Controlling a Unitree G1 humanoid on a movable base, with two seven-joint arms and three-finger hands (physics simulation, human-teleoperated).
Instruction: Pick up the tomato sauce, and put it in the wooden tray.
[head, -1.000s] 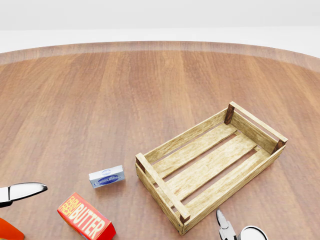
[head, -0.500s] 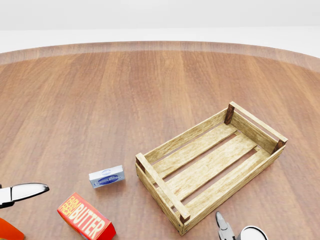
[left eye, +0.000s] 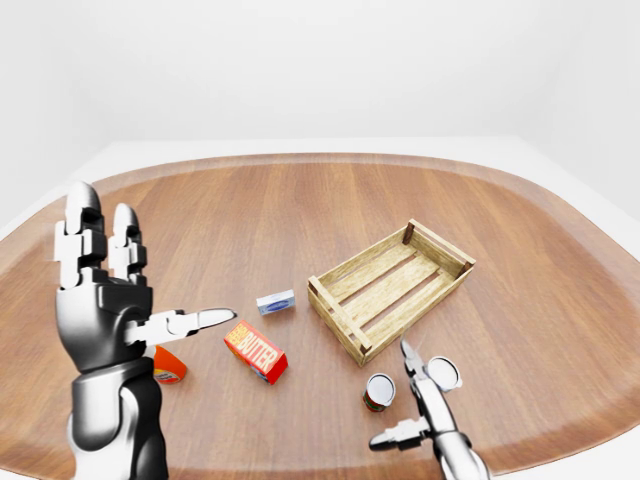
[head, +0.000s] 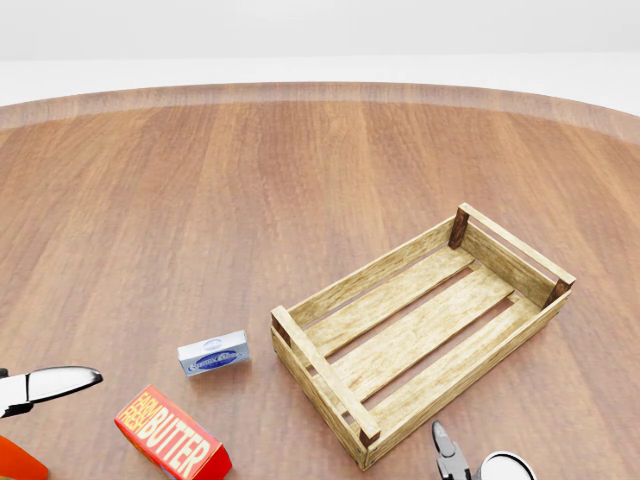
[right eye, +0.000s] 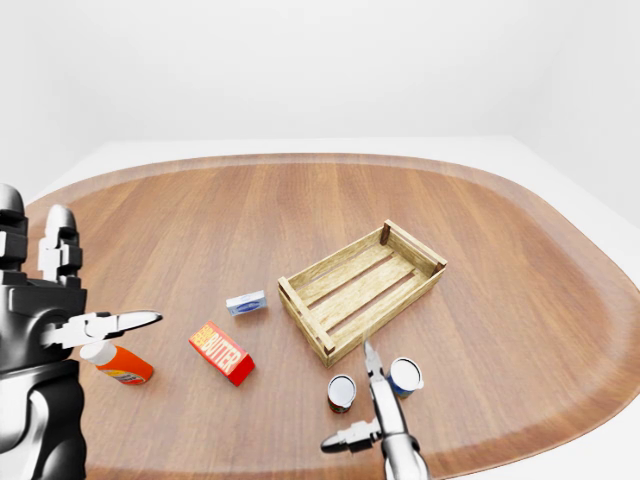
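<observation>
Compared with a moment ago, almost nothing is changing: in the head view the silver fingertip at the lower left edge is sitting a touch lower and farther right, while the wooden tray (head: 420, 340), the butter box (head: 172, 440) and the small blue packet (head: 213, 354) are lying where they were on the round wooden table (head: 250, 180).

The eye views are showing much more than the head view. The left hand (left eye: 105, 290) is standing upright at the left, fingers spread apart and gripping nothing, one finger pointing right. Below it, an orange bottle with a white cap (right eye: 118, 363), apparently the tomato sauce, is lying on its side on the table, left of the butter box and well apart from the tray. The right hand (right eye: 378, 415) is reaching in from the bottom edge, fingers splayed and empty, between two small cans: a dark one (right eye: 342, 392) and a blue one (right eye: 405, 376), both standing just below the tray.
</observation>
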